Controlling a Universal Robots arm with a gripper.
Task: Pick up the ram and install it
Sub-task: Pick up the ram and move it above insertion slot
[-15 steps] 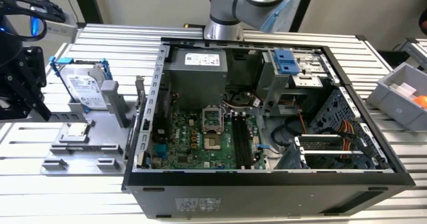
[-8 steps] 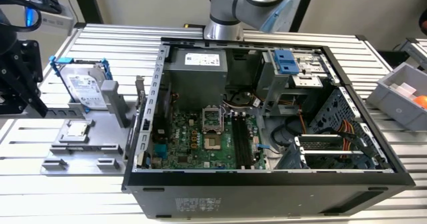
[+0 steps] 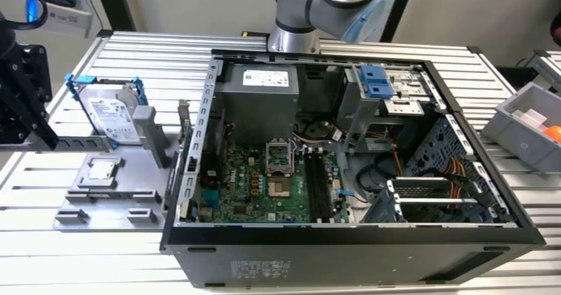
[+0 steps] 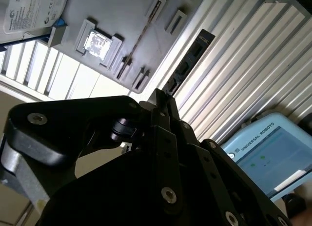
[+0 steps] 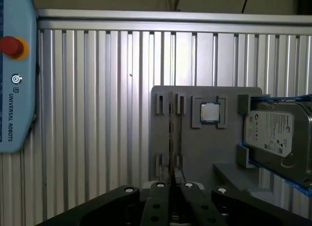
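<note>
The gripper (image 5: 174,185) is hovering clear of the grey fixture plate (image 5: 195,153), its jaws standing almost together. The ram (image 5: 171,133) is held between the jaws and is showing as a thin, long, dark strip. For a good hold, the jaws should be parallel to the strip, centred on its length and gripping its flat faces squarely.

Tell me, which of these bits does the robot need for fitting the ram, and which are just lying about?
For the job:
the ram, held between the gripper's jaws
the gripper, closed on it
the black slots inside the open computer case

Just lying about:
the hard drive in its blue frame
the square silver chip
the grey bin
</note>
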